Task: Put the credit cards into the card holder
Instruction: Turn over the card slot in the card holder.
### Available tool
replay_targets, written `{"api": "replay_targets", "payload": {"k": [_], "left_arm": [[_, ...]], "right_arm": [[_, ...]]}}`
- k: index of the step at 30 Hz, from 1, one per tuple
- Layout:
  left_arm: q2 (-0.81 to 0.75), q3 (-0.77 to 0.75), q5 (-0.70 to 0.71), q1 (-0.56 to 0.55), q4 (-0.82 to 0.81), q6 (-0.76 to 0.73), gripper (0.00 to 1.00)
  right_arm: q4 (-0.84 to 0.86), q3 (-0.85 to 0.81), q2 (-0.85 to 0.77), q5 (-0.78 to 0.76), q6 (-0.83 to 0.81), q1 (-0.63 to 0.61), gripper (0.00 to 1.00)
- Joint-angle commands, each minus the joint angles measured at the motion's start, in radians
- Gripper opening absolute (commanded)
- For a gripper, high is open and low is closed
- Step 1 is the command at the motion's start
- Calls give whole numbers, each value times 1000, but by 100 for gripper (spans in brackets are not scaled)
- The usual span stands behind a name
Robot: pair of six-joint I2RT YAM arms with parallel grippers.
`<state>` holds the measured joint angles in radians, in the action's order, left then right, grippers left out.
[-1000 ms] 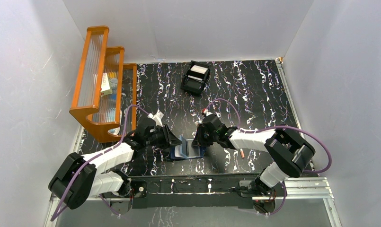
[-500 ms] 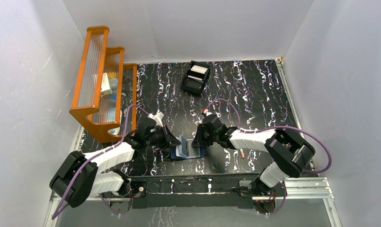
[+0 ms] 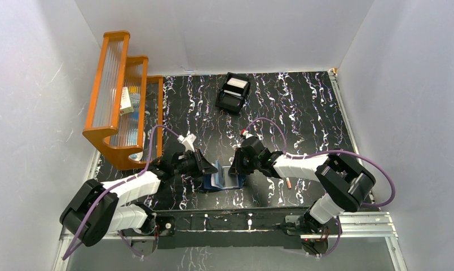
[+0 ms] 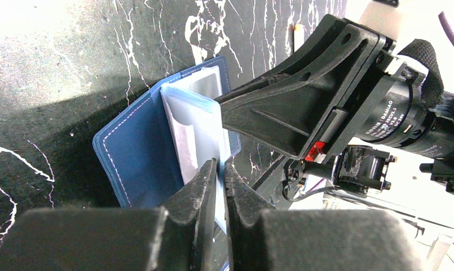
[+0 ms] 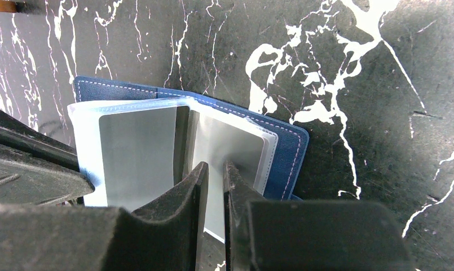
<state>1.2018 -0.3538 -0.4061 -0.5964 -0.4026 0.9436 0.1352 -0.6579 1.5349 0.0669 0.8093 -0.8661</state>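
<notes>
The navy card holder [image 3: 219, 179] lies open near the table's front, between both grippers. Its clear sleeves stand up from the blue cover [image 4: 140, 164]. The sleeves look grey and empty. My left gripper [image 4: 220, 169] is shut on the thin pale edge of one sleeve. My right gripper [image 5: 215, 169] comes in from the opposite side. It is shut with its fingertips resting on another sleeve. In the top view the left gripper [image 3: 205, 166] and right gripper [image 3: 236, 169] flank the holder closely.
A black open-top box [image 3: 232, 93] with a white card [image 3: 236, 86] in it stands at the back middle. An orange stepped rack [image 3: 120, 101] takes up the left side. A thin pale stick [image 3: 290, 183] lies near the right arm.
The left wrist has shifted slightly at the card holder's left side. The card holder and the right gripper have stayed in place.
</notes>
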Motion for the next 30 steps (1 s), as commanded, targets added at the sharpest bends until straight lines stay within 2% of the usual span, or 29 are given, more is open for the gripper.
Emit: {"api": "replay_targets", "payload": {"k": [1,5,10,18,23,30], "left_arm": [[-10,11,-31,5,-71,3,10],[1,14,-28,4,-73,1,7],[9,29,-40,6,-115,10,10],[16,41,-47,5,-161,15,0],[41,41,-34,5,-152,14,0],[52,-24,28,-6,1,-49,0]], "right_arm": [[-49,23,14,-17,-18,-3,24],[-48,24,12,-16,-19,-4,24],[-43,29,13,-14,-18,-3,24],[-37,29,18,-10,-19,-4,25],[-38,27,16,-10,-18,-4,25],[-34,27,-6,-6,-15,-3,28]]}}
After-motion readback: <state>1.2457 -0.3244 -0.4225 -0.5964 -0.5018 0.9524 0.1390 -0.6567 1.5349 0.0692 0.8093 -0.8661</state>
